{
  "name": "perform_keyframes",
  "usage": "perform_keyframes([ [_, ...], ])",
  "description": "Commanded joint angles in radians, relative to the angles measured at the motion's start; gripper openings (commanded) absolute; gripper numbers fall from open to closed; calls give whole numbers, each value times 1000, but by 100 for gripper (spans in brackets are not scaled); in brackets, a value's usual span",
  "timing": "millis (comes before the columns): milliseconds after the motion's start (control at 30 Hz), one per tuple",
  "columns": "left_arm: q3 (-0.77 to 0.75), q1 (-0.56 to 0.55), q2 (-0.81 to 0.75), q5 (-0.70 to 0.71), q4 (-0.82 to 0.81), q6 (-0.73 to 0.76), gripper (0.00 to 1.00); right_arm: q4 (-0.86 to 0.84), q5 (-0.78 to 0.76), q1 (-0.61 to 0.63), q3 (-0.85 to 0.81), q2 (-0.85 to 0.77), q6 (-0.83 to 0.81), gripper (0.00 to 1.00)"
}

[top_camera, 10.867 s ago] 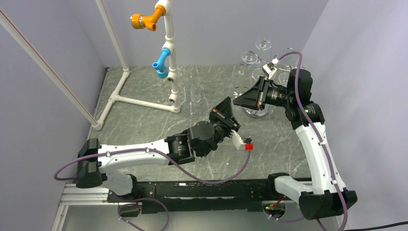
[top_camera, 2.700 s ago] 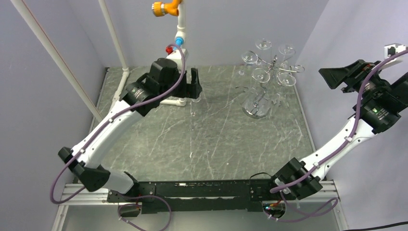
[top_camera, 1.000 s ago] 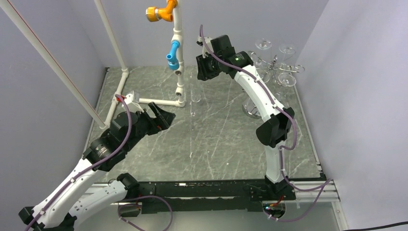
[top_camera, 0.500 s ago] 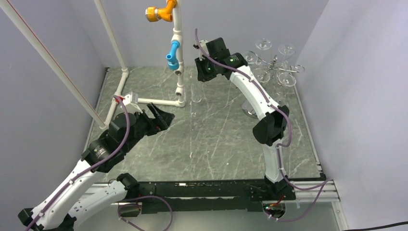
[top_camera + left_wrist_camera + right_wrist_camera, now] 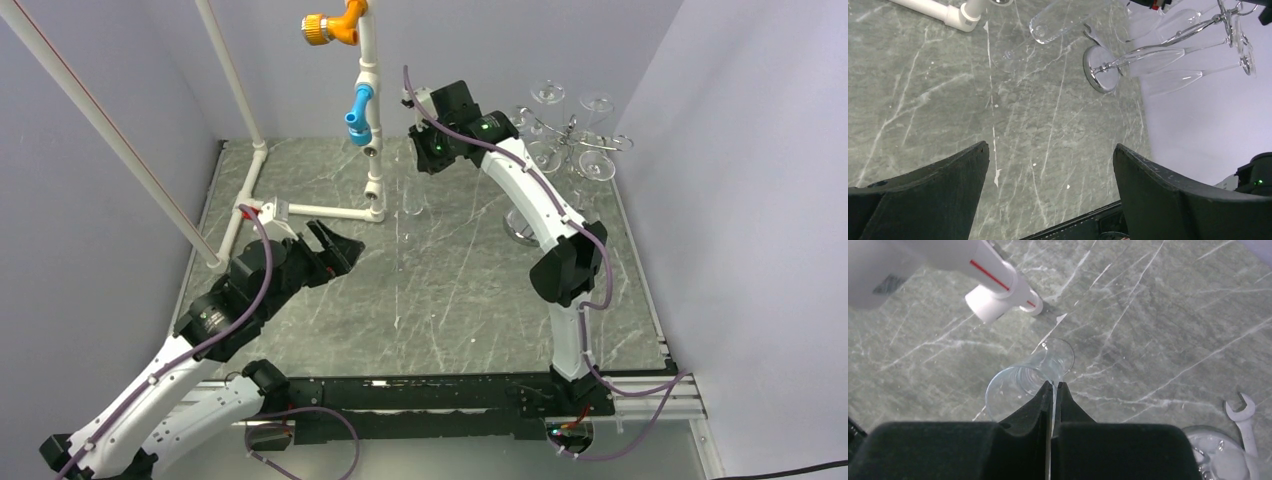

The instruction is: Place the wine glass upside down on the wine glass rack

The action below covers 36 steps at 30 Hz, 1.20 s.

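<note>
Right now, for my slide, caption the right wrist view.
Black fingers pinch a clear wine glass over the grey marble table.

my left arm point(image 5: 170, 365) reaches out from the near left corner, forearm rising toward the middle, wrist tipped downward. the left gripper point(image 5: 1050, 150) hangs low with its jaws spread wide. my right arm point(image 5: 545, 205) stands tall from its base, folds at the elbow and stretches to the far middle. there the right gripper point(image 5: 1052, 390) points down, fingers pinched tight on the glass point(image 5: 1015, 387).
</note>
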<state>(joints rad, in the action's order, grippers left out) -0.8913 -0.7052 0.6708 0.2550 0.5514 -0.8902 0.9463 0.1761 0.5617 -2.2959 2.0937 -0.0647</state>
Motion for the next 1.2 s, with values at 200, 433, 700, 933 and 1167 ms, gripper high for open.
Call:
perform_keyframes([
  [200, 220, 5, -51, -74, -230, -152, 99, -48, 131, 1, 187, -296, 41, 0],
  [433, 412, 6, -70, -101, -455, -265, 99, -61, 249, 0, 304, -422, 110, 0],
  [700, 554, 7, -83, -90, -652, -415, 99, -80, 398, -20, 368, -497, 173, 0],
  [933, 595, 6, -55, -97, -713, -501, 88, -110, 524, -61, 395, -516, 224, 0],
  [1167, 591, 7, -62, -76, -647, -544, 77, -133, 597, -82, 416, -540, 257, 0],
])
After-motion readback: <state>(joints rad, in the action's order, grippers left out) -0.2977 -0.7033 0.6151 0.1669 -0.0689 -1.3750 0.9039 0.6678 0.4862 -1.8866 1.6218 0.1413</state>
